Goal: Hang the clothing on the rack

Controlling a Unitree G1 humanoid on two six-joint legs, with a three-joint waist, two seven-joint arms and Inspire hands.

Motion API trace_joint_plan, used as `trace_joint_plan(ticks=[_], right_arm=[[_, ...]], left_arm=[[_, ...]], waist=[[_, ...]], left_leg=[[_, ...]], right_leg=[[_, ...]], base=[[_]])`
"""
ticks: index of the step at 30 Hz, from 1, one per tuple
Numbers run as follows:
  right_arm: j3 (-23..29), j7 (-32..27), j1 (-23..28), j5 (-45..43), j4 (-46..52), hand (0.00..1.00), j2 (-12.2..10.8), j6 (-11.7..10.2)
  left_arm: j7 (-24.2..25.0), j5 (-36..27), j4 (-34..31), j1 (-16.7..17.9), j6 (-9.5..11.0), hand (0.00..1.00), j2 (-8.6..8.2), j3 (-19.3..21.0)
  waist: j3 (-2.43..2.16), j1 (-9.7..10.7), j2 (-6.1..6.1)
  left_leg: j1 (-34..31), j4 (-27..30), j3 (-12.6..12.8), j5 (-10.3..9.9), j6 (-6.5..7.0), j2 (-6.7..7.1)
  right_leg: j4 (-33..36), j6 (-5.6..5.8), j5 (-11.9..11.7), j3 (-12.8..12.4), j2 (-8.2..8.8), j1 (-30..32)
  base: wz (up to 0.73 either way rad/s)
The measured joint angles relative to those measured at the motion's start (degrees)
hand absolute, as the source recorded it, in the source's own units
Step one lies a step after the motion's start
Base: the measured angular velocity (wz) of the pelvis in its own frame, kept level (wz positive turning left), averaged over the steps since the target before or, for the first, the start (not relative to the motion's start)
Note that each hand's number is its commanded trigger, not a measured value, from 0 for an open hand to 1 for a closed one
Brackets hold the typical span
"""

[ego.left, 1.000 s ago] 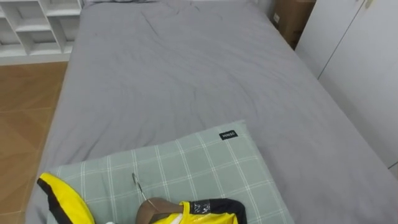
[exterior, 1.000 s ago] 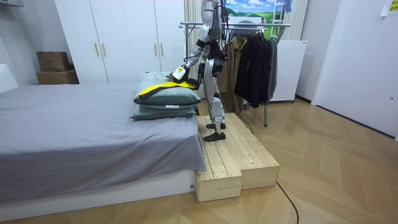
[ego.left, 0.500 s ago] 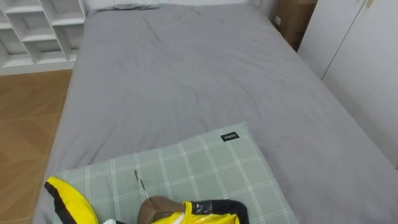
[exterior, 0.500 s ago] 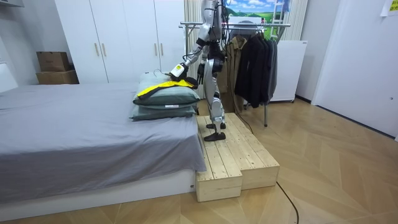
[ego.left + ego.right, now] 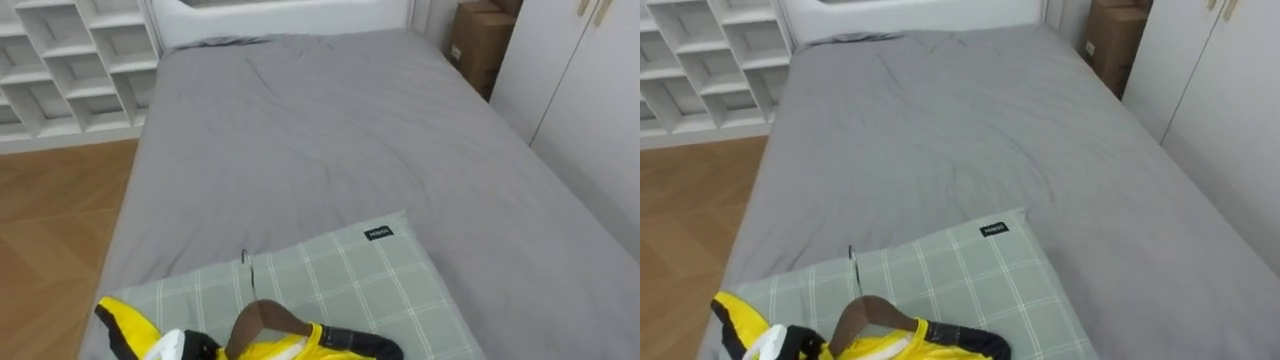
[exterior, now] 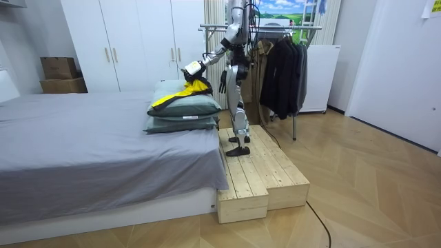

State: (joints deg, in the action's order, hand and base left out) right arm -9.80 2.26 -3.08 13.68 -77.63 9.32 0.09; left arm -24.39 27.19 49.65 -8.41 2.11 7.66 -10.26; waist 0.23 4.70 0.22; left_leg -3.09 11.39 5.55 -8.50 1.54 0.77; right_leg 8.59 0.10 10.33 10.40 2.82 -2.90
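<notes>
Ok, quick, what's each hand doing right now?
Left hand: shut on the yellow jacket, held above the pillow.
Right hand: hangs by the hip; fingers open.

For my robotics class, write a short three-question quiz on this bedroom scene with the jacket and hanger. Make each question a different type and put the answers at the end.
1. True or false: the yellow and black jacket lies on the bare grey sheet, off any pillow.
2. The jacket's collar holds: A) a brown wooden hanger with a metal hook; B) a white plastic hanger; C) nothing.
3. Fill in: in the room view, the metal clothes rack behind the robot carries ____.
Key: 1 false, it lies on the green checked pillow. 2 A. 3 dark coats.
</notes>
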Motion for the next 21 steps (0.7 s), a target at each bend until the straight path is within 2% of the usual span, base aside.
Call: trace_joint_plan(ticks=[5,9,18,21], right_arm=[[0.55,-0.10,0.15,-0.53,0.04,0.00,0.02,-0.05],[0.77,-0.26,0.19,-1.01,0.17,0.00,0.09,-0.14],[2.33,-0.85,0.41,-1.15,0.25,0.00,0.21,-0.74],[4.61,-2.65,0.90,-3.19,0.80,0.00,0.55,-1.85]], left_arm=[[-0.36,-0.01,-4.39,0.14,0.01,1.00,0.34,0.27],[-0.79,-0.01,-4.75,0.12,0.26,1.00,0.55,0.27],[-1.08,-0.06,-5.42,0.12,0.85,1.00,0.99,0.29],[-1.20,-0.11,-8.27,0.13,1.92,1.00,2.41,0.29]], waist=[[-0.27,0.22,0.47],[-0.32,0.96,0.99],[0.02,1.69,1.48],[0.21,1.91,1.16]], left_leg=[[1.05,0.07,0.01,0.00,0.00,0.03],[2.19,-0.03,0.17,-0.02,-0.03,-0.02],[2.60,-0.03,-0.15,-0.04,-0.02,0.08],[2.75,0.06,-0.22,-0.03,-0.01,0.16]], right_leg=[[-0.20,0.02,0.01,-0.11,-0.02,-1.14],[-0.57,0.01,0.01,-0.15,-0.07,-2.37],[-0.70,0.02,0.01,0.06,-0.05,-3.01],[-0.82,0.02,0.01,0.08,0.02,-3.20]], base=[[-0.01],[0.00],[0.01],[0.00]])
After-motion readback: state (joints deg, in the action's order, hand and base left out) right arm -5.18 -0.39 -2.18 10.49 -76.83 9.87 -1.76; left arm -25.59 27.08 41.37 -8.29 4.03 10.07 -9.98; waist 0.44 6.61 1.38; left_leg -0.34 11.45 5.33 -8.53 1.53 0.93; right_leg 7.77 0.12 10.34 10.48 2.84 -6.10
